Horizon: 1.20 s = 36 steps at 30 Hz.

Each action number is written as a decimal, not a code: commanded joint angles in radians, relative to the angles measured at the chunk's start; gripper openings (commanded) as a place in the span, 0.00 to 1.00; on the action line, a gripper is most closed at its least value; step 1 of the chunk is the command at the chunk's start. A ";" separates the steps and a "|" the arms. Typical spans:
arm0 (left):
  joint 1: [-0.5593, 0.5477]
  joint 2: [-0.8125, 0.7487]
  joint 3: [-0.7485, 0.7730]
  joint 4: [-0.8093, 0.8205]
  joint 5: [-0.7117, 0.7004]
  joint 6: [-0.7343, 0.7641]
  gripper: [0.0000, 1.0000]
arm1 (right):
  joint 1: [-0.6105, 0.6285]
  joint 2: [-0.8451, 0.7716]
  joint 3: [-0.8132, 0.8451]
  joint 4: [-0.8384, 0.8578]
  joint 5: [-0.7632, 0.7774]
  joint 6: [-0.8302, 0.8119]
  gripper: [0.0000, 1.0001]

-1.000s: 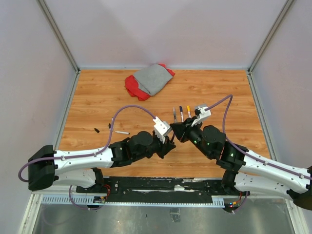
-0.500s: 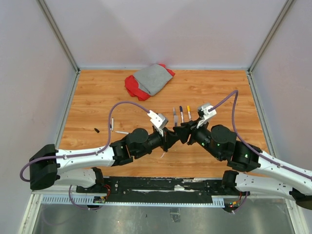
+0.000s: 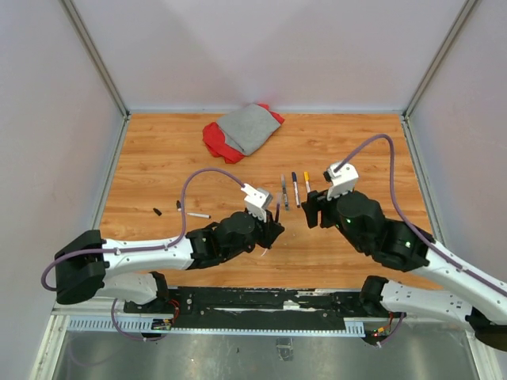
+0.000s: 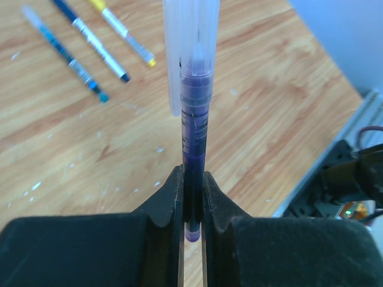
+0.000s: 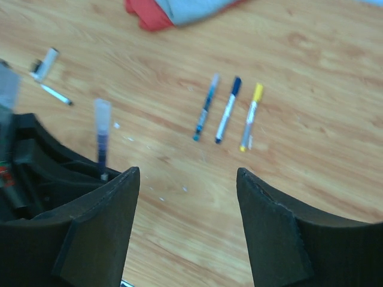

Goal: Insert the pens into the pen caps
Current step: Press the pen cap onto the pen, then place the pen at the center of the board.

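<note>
My left gripper [image 4: 192, 179] is shut on a purple pen [image 4: 194, 119] that stands upright, its upper end inside a translucent white cap [image 4: 190, 54]. That pen [image 5: 102, 140] also shows at the left of the right wrist view. My right gripper [image 5: 188, 179] is open and holds nothing, a little to the right of the left gripper [image 3: 275, 229]. Three pens lie side by side on the wooden table: a teal one [image 3: 284, 191], a blue one [image 3: 295, 188] and a yellow-ended one [image 3: 307, 184]. Another pen [image 3: 198, 214] lies at the left, with a dark cap [image 3: 158, 211] near it.
A grey and red cloth [image 3: 242, 131] lies bunched at the back of the table [image 3: 364, 150]. A small whitish cap-like piece [image 5: 46, 63] lies by the left pen. Grey walls enclose the table on three sides.
My right gripper has opened and drawn back to the right, away from the pen. The left gripper keeps the pen and has shifted slightly.
</note>
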 commanded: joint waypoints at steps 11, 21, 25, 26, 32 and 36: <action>0.157 0.367 0.317 -0.427 -0.045 -0.230 0.01 | -0.659 -0.037 -0.257 0.014 -0.580 0.080 0.88; 0.309 0.628 0.595 -0.621 0.075 -0.249 0.00 | -0.678 -0.155 -0.336 -0.048 -0.563 0.096 0.96; 0.332 0.677 0.650 -0.665 0.042 -0.262 0.05 | -0.678 -0.168 -0.358 -0.043 -0.578 0.114 0.96; 0.342 0.687 0.658 -0.670 0.047 -0.265 0.05 | -0.678 -0.170 -0.364 -0.038 -0.584 0.119 0.96; 0.370 0.742 0.718 -0.691 0.074 -0.255 0.11 | -0.678 -0.175 -0.398 -0.007 -0.616 0.144 0.96; 0.373 0.758 0.726 -0.703 0.079 -0.264 0.15 | -0.678 -0.174 -0.413 0.002 -0.628 0.152 0.96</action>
